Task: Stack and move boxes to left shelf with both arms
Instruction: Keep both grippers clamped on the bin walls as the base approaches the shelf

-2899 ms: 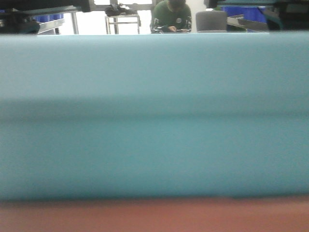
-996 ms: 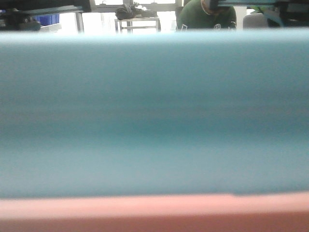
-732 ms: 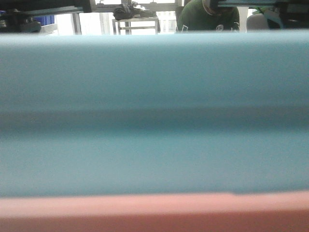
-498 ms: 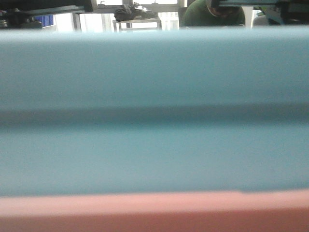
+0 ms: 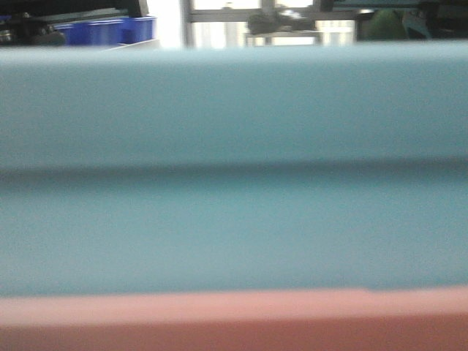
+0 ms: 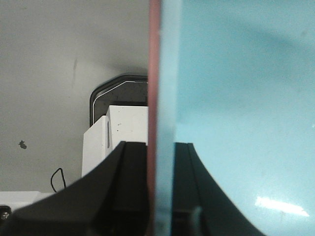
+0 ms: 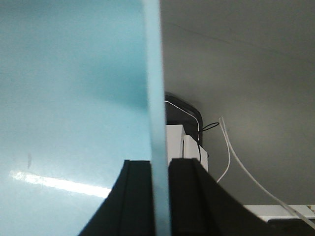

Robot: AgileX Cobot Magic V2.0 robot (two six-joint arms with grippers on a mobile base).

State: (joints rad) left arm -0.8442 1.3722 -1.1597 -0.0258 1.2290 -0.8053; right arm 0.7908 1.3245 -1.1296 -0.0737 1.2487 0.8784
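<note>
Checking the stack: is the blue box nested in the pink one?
Nested: blue box wall lies flush against pink box wall, both pinched in the left gripper.

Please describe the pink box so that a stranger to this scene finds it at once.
The light blue box fills nearly the whole front view. The band directly under it, along the bottom edge, is the pink box. Only it is salmon; its neighbour is light blue and the far bins at upper left are dark blue.

Left gripper [image 6: 160,196] clamped; right gripper [image 7: 161,201] clamped.
</note>
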